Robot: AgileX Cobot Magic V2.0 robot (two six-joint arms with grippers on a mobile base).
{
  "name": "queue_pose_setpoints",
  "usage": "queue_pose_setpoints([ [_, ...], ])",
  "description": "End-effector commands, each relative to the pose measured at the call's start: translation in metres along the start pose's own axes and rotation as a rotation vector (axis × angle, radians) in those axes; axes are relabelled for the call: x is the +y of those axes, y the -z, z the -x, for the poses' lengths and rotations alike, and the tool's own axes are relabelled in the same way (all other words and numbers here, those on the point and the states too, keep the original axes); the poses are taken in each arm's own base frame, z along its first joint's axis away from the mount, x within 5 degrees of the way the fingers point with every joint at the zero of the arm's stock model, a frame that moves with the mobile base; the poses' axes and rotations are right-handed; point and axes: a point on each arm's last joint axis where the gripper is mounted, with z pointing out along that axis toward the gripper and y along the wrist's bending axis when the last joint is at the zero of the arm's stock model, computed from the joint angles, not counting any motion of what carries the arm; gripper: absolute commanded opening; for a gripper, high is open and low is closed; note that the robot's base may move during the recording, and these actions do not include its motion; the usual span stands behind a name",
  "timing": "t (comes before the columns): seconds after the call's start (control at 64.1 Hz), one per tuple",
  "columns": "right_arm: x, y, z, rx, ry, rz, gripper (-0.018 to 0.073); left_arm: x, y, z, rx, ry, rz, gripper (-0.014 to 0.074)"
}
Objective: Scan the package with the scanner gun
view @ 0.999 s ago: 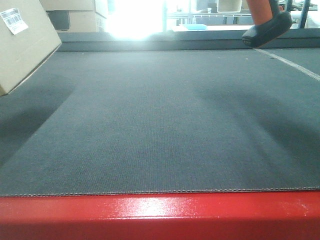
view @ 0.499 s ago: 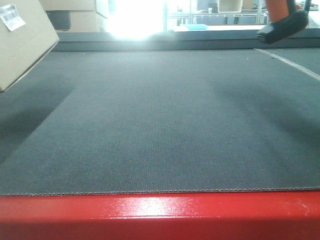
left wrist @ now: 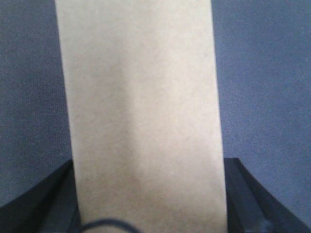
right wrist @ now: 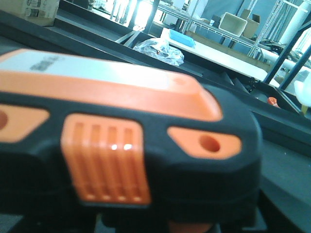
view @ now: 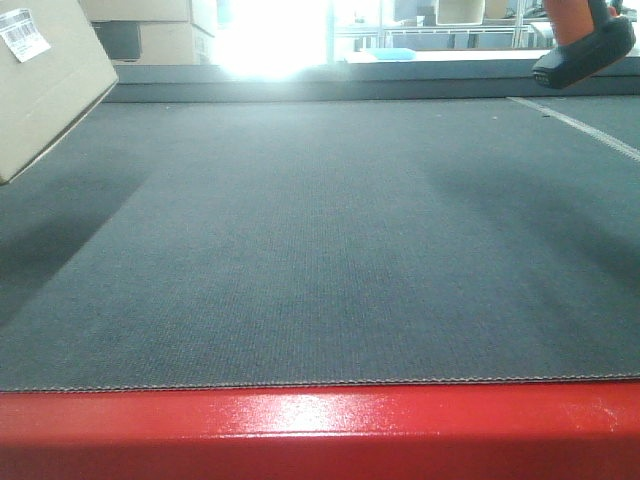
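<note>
The package point(view: 45, 90), a plain brown cardboard box, hangs tilted above the mat at the far left, its white barcode label point(view: 24, 33) facing the front view. My left gripper point(left wrist: 148, 194) is shut on the package point(left wrist: 143, 121), with a black finger point(left wrist: 46, 204) on each side of it. The scanner gun point(view: 585, 55) is in the air at the top right, where only its orange handle and black foot show. Its black and orange head point(right wrist: 136, 145) fills the right wrist view, held by my right gripper, whose fingers are hidden under it.
A dark grey mat point(view: 320, 250) covers the surface, with a red edge point(view: 320, 430) at the front and a white line point(view: 580, 125) at the right. Cardboard boxes with a dark panel point(view: 150, 35) stand at the back left. Metal shelving point(right wrist: 228, 29) lies behind.
The scanner gun has moved to the right. The package has shifted slightly up and left, then held still.
</note>
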Motion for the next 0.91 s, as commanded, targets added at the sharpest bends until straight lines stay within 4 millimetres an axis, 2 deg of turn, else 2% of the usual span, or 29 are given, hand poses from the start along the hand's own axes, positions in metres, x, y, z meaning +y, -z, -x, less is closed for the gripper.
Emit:
queue_pose_setpoints([
  [0.0, -0.007, 0.0, 0.01, -0.056, 0.033, -0.043, -0.0153, -0.003, 0.007, 0.0, -0.026, 0.004, -0.007, -0.0111],
  [0.515, 0.006, 0.002, 0.01, -0.042, 0.039, 0.027, -0.0153, -0.01, 0.007, 0.001, -0.033, 0.034, -0.092, -0.0111],
  [0.89, 0.005, 0.003, 0.014, -0.082, 0.09, 0.012, -0.0153, -0.029, 0.004, 0.0, -0.02, -0.032, -0.098, -0.0111],
])
